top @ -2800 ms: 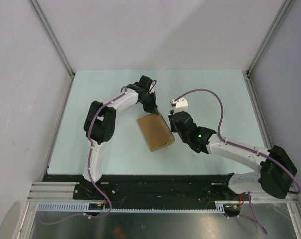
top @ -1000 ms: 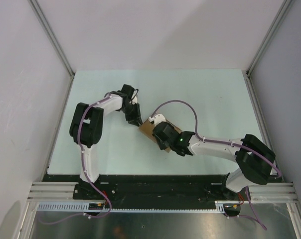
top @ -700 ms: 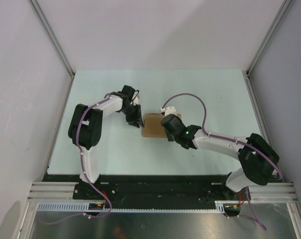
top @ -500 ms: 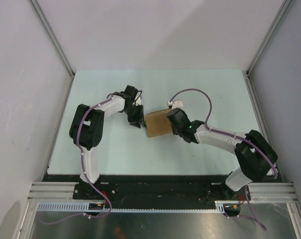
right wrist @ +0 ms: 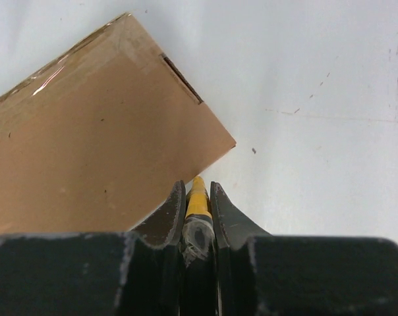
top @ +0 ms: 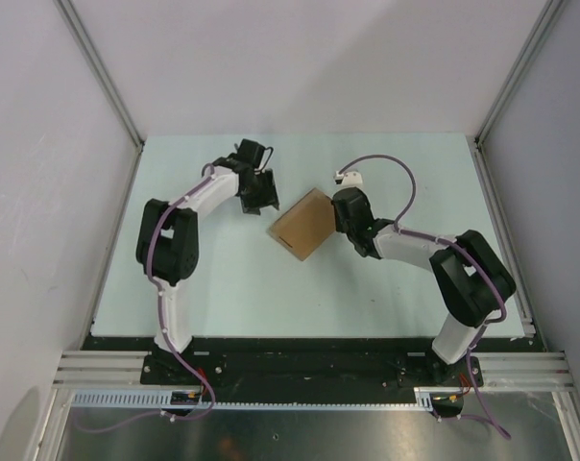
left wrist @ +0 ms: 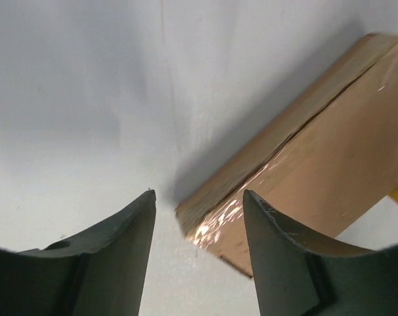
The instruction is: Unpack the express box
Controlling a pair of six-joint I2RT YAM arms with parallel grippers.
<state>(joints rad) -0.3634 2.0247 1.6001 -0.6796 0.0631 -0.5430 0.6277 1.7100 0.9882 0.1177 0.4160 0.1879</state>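
The express box (top: 302, 224), flat brown cardboard with its lid down, lies turned on a diagonal mid-table. My left gripper (top: 261, 197) stands open just off its upper-left side. In the left wrist view the box (left wrist: 317, 145) has its taped corner showing between the left gripper's (left wrist: 199, 197) spread fingertips, untouched by either. My right gripper (top: 340, 216) sits at the box's right edge. In the right wrist view the right gripper (right wrist: 198, 187) is shut on a yellow-black utility knife (right wrist: 198, 197), whose tip points at the edge of the box (right wrist: 87, 131) below a slot (right wrist: 181, 79).
The pale green table (top: 415, 173) is walled by white panels at the back and both sides, with metal posts at the corners. A dark rail (top: 300, 351) carrying both arm bases runs along the near edge. A purple cable (top: 386, 168) loops above the right wrist.
The left gripper has opened and pulled back up-left from the box. The box has swung round to a diagonal. The right gripper, still shut on the knife, has moved up to the box's right edge.
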